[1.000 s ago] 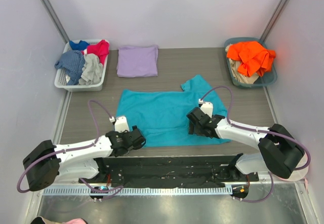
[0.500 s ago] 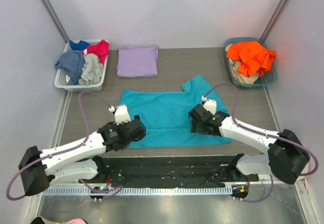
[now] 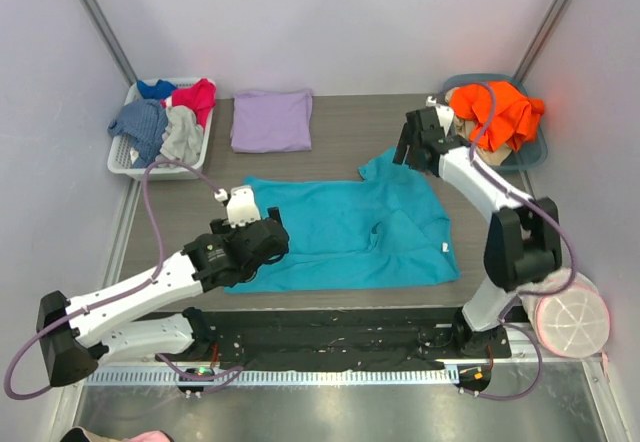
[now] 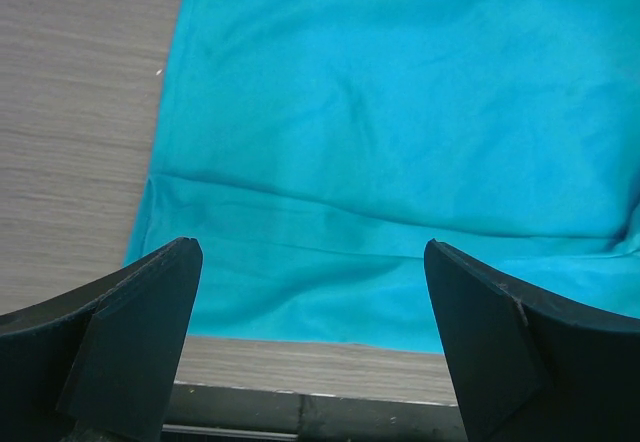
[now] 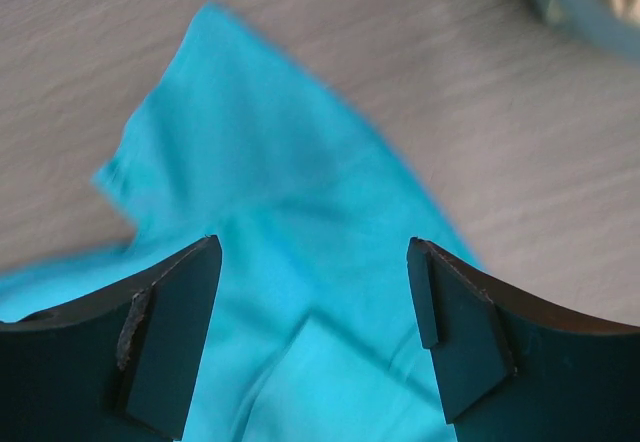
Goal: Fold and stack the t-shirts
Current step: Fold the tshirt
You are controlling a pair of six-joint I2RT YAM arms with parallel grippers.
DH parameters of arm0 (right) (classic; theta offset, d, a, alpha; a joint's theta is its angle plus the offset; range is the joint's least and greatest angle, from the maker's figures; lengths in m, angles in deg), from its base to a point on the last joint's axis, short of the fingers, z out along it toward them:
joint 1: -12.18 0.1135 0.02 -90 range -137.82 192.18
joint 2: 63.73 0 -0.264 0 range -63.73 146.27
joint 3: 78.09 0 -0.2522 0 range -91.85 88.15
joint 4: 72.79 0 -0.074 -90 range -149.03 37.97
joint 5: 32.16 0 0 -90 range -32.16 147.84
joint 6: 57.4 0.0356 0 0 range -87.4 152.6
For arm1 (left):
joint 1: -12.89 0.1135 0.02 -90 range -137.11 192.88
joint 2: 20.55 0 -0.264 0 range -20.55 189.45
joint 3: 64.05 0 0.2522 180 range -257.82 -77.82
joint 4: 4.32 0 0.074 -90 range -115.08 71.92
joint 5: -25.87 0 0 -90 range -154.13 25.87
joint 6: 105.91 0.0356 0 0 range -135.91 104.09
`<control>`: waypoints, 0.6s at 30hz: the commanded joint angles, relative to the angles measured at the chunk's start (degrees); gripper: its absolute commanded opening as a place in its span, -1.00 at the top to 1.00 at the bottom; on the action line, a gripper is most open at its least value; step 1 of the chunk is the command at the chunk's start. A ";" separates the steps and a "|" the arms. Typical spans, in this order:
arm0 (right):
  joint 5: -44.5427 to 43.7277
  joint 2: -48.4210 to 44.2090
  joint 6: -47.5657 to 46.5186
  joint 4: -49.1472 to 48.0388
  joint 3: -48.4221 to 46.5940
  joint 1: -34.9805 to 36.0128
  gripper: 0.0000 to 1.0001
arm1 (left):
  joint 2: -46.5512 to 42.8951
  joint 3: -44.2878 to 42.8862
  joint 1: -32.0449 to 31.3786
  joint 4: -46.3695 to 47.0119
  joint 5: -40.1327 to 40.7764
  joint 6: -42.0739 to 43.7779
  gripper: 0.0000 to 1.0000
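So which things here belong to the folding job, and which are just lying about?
Job:
- teal t-shirt, spread out
- lavender t-shirt, folded

Lying about:
- white basket of red, blue and grey garments
- blue-green bin with orange garment

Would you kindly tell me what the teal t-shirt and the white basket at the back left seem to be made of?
Teal t-shirt: soft, matte cloth, perhaps cotton; it lies limp with creases. White basket: probably rigid moulded plastic, judging by its slotted walls.
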 commanded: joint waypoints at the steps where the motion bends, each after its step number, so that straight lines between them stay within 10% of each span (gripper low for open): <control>1: 6.84 11.15 -9.42 -5.45 -10.93 -5.00 -0.67 | -3.92 3.79 0.39 -1.93 0.12 -1.49 -0.99; 18: 15.20 36.15 -19.45 -3.52 -33.98 -7.04 -0.58 | -8.23 9.68 0.39 -3.25 -1.47 -5.09 -1.00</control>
